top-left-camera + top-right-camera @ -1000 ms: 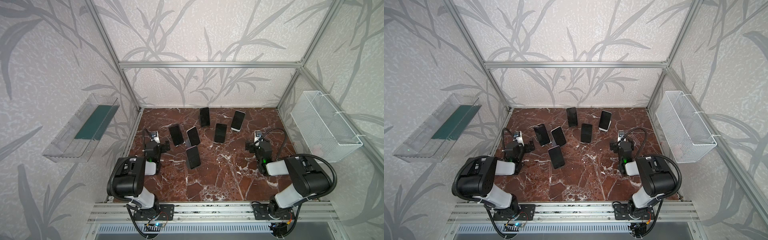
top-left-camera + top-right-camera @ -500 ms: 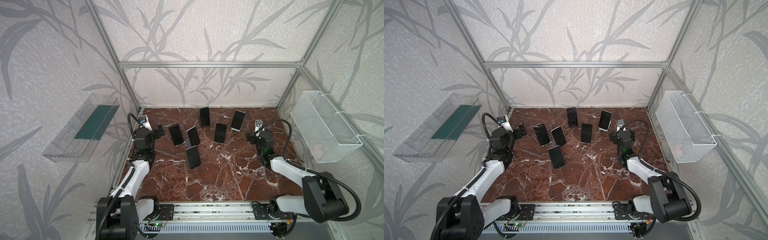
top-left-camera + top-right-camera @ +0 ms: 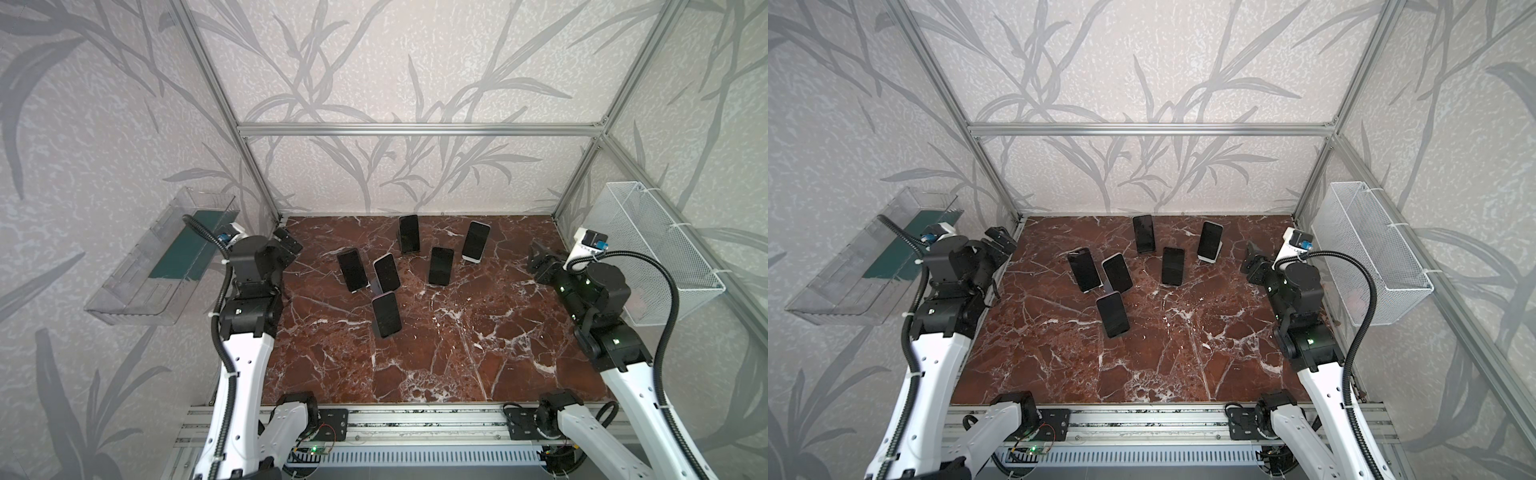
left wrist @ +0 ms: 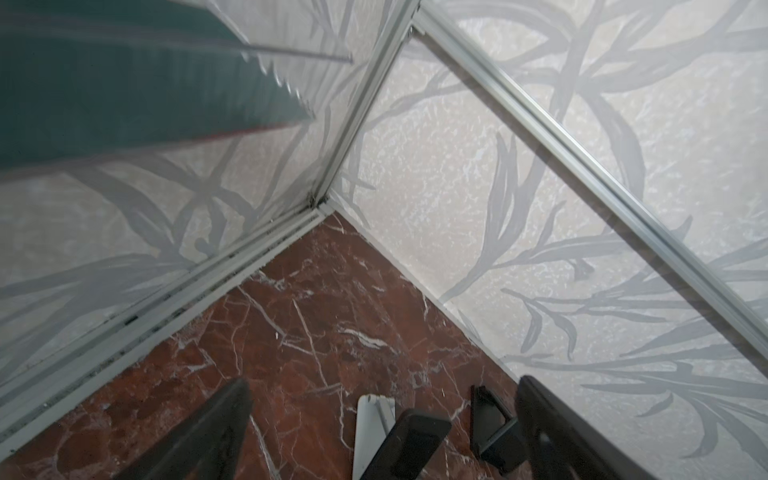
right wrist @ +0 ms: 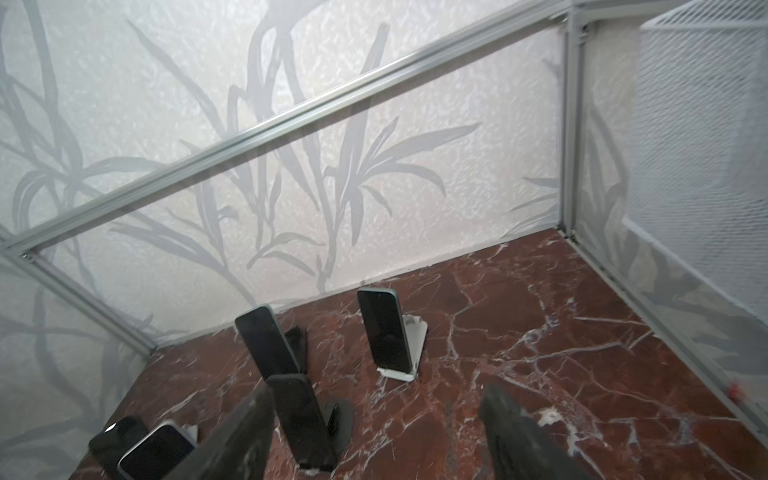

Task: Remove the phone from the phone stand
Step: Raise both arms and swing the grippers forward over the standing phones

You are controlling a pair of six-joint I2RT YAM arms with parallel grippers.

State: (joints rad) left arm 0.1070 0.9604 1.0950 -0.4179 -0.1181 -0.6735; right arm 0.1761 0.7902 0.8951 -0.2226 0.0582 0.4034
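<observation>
Several dark-screened phones lean on small stands in the middle and rear of the red marble table (image 3: 436, 357), in both top views. One phone (image 3: 386, 314) stands nearest the front. Another phone (image 3: 476, 241) leans on a white stand at the rear right. My left gripper (image 3: 286, 243) hangs open near the rear left corner, left of the phones. In the left wrist view a phone (image 4: 415, 444) and its white stand (image 4: 370, 428) lie at the lower edge. My right gripper (image 3: 536, 259) is open, right of the phones, holding nothing. The right wrist view shows phones ahead of the right gripper (image 5: 378, 390).
A clear plastic bin (image 3: 162, 257) with a green sheet hangs on the left wall beside the left arm. A white wire basket (image 3: 648, 249) hangs on the right wall beside the right arm. Aluminium frame posts stand at the rear corners.
Both arms have risen from a low folded pose near the front and reached back, so both grippers now hang higher and further to the rear. The phones have not moved.
</observation>
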